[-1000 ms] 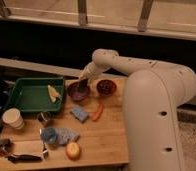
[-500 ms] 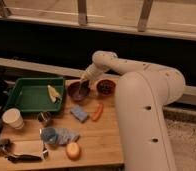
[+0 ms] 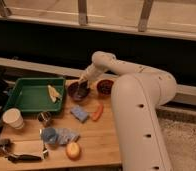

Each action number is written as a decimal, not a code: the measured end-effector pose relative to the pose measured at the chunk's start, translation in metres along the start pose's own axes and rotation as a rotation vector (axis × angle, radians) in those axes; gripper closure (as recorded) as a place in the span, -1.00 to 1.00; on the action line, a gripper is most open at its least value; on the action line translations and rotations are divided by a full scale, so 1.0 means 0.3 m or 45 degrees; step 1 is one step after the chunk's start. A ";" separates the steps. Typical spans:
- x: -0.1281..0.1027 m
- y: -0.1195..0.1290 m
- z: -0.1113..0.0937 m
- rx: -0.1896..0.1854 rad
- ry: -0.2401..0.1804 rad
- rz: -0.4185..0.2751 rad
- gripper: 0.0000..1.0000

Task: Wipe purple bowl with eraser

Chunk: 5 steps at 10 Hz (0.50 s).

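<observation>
Camera view: gripper (image 3: pixel 83 83) down in purple bowl (image 3: pixel 73 94), clenched on eraser (image 3: pixel 81 90)

White arm enters from lower right, arcs up over the frame center and bends down-left. Gripper sits at the upper center of the wooden table (image 3: pixel 103 142), over the far right part of the purple bowl. Fingers clenched tight. Eraser shows as a dark block at the fingertips, inside the bowl and low against its inner surface. Exact finger contact on the block is hard to make out.

Purple bowl is upright, at center frame, just right of the green tray (image 3: pixel 26 97). Dark red bowl (image 3: pixel 105 86) stands just beside the purple bowl on its right, partly behind the arm.

Green tray takes the left middle of the table, with a pale yellow item (image 3: pixel 53 93) lying at its right edge. Blue sponge (image 3: pixel 80 113) lies flat below the purple bowl, apart from it. Orange-red stick (image 3: pixel 97 112) lies just right of the sponge, tilted.

White cup (image 3: pixel 13 118) stands upright at far left, below the tray. Small metal cup (image 3: pixel 44 118) is to its right. Crumpled blue cloth (image 3: pixel 58 135) lies lower center-left. Round yellow-orange fruit (image 3: pixel 73 150) sits near the bottom edge. Dark tool (image 3: pixel 21 156) lies at lower left.
</observation>
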 end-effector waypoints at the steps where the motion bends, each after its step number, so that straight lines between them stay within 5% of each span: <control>1: 0.013 -0.006 0.001 -0.008 0.012 0.003 1.00; 5: 0.077 -0.025 -0.025 -0.008 0.049 0.017 1.00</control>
